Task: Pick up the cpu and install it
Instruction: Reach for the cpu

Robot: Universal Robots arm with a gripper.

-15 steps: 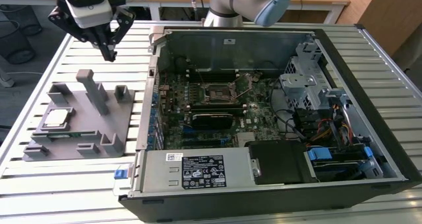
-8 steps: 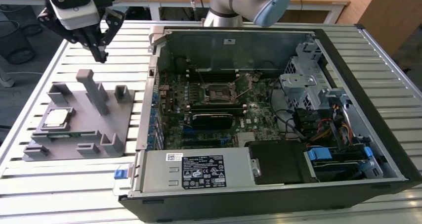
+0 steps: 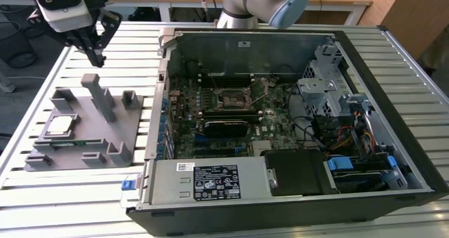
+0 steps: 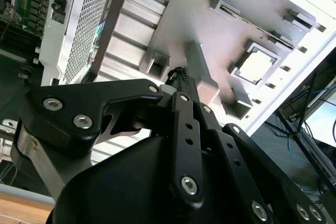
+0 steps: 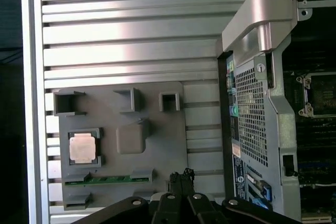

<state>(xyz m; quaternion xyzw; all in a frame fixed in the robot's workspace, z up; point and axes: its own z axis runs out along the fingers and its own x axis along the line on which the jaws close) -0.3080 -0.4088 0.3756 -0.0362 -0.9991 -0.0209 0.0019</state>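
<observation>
The cpu (image 3: 58,124), a small silvery square chip, lies flat in a recess of the grey holder block (image 3: 98,138) on the slatted table, at the exterior view's left. It also shows in both wrist views (image 5: 83,147) (image 4: 257,65). My gripper (image 3: 98,58) hangs in the air above the table beyond the block's far end, well clear of the cpu. Its black fingers (image 5: 181,176) meet at their tips with nothing between them, so it is shut and empty. The open socket (image 3: 234,99) sits mid-motherboard inside the computer case (image 3: 393,117).
A green memory stick (image 5: 107,179) lies in a slot of the holder block beside the cpu. Upright posts (image 3: 94,93) rise from the block. The case's metal side wall (image 5: 262,103) stands between the block and the motherboard. Cables and drive cages (image 3: 329,91) crowd the case's right.
</observation>
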